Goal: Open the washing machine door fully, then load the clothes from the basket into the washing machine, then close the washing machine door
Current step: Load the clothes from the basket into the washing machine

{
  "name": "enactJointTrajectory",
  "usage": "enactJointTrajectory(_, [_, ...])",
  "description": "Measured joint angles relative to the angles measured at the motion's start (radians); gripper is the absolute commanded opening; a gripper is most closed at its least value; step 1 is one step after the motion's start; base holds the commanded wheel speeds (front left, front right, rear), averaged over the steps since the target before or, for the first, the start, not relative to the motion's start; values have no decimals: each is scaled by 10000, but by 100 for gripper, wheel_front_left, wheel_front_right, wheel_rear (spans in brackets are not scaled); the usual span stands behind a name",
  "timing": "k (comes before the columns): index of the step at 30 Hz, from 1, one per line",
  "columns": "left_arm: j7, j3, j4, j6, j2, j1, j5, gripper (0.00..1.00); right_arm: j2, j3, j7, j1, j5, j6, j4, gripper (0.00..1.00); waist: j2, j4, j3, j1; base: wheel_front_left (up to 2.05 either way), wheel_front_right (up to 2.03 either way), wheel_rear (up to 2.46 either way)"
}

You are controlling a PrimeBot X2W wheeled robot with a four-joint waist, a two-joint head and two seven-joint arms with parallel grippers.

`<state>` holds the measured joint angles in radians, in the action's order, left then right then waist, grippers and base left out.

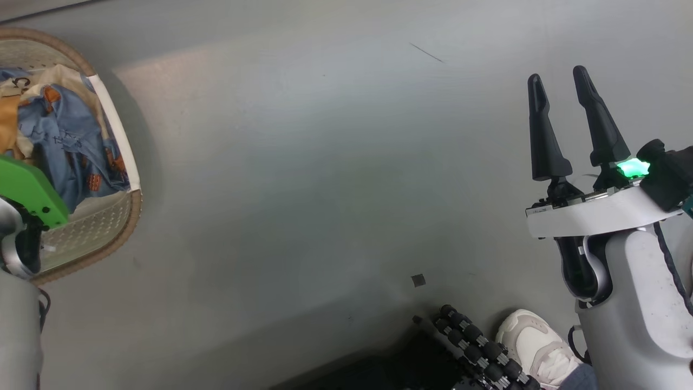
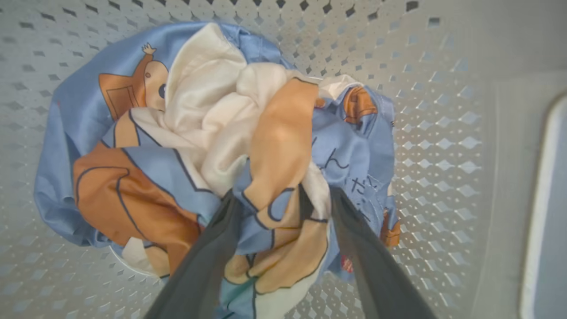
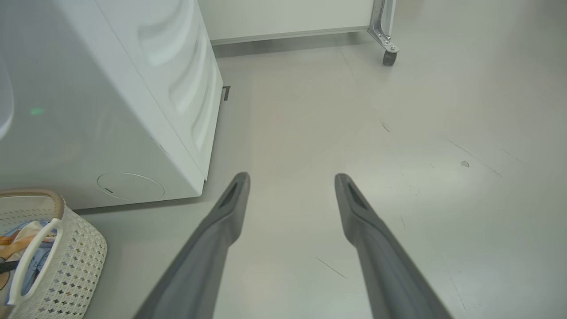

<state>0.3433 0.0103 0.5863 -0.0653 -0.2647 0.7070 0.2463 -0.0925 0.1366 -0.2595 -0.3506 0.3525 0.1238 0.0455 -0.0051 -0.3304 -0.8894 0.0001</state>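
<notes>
The basket (image 1: 116, 233) stands on the floor at the left of the head view, and its perforated wall (image 2: 443, 133) shows in the left wrist view. In it lie the clothes (image 2: 146, 146), light-blue fabric with orange bears and cream patches. My left gripper (image 2: 283, 195) reaches down into the pile, open, with a fold of cloth between its fingers (image 2: 208, 257). My right gripper (image 1: 557, 76) hangs open over bare floor, its jaws apart around nothing (image 3: 292, 177). The washing machine (image 3: 102, 88) is a white box behind the basket (image 3: 75, 261). The washing machine door is only just in view, its edge showing at the left of the right wrist view.
A person's pale shoe (image 1: 533, 338) stands beside a black wheel with rollers (image 1: 476, 346) at the bottom of the head view. A metal frame on a caster (image 3: 389, 57) stands far off by a white wall panel. Grey floor stretches between basket and right arm.
</notes>
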Motion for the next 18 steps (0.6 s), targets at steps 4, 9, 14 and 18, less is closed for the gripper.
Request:
enactJointTrajectory(4, [84,121,171,-94,-119,336,-44,100,-17,23,0,-90,12,0,-119,100,0,-13,-278,0,0,0,0])
enactJointTrajectory(9, [84,198,420,-184,-169,727,-44,100,-58,29,0,-98,25,0,-171,100,0,-64,-581,0,0,0,0])
enactJointTrajectory(14, [84,207,717,-268,-153,968,-65,100,-109,25,0,-98,92,0,-228,100,0,-140,-807,0,0,0,0])
enactJointTrajectory(18, [-61,173,988,-305,-109,1260,-148,41,-198,-31,0,-100,111,0,-339,100,0,-213,-985,0,0,0,0])
